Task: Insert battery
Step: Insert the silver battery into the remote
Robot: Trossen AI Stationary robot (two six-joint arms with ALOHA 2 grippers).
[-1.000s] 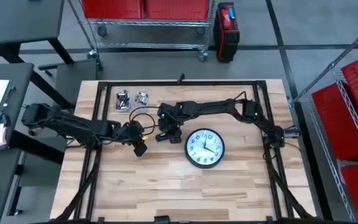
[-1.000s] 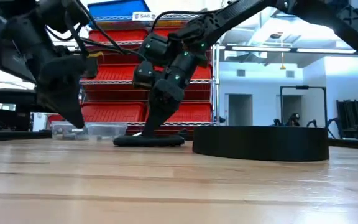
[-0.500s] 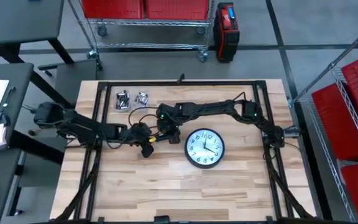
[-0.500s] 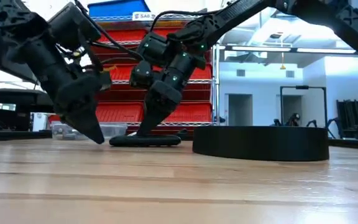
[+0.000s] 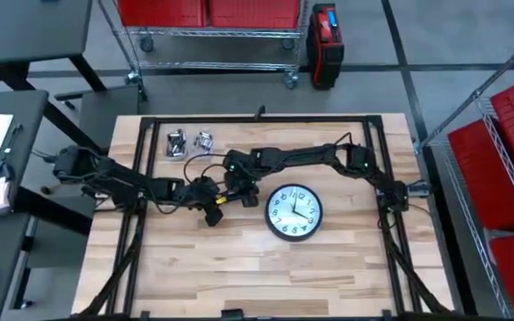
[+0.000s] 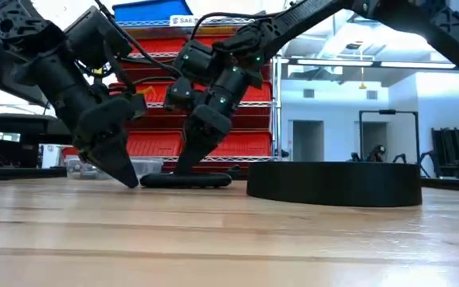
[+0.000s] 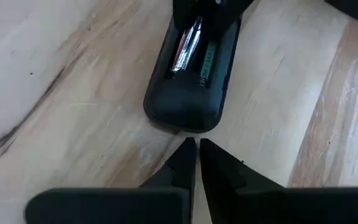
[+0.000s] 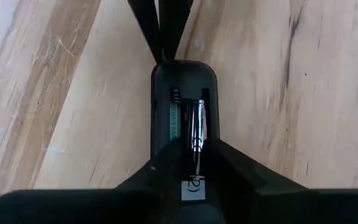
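A black remote lies back-up on the wooden table with its battery bay open. A green-labelled battery lies in one slot. A silver battery is over the other slot, with my right gripper shut on it. My left gripper is shut, and its tips stand at the remote's end opposite my right gripper, low on the table. My left gripper's shut fingertips meet the remote's end edge, slanting down from the table's left; the remote lies flat on the table. My right gripper pinches the silver battery's sides between its two fingers, which slant down and lie along it. The battery points along the remote, its far end by the bay's springs.
A round black wall clock lies face up just right of the remote. Two small clear packs of batteries lie near the table's far edge. Bare wood stretches toward the table's near edge.
My left gripper has gone toward the table's right edge and down, and its shut tips have come to the remote's end. My right gripper has stayed over the remote's open bay with the battery.
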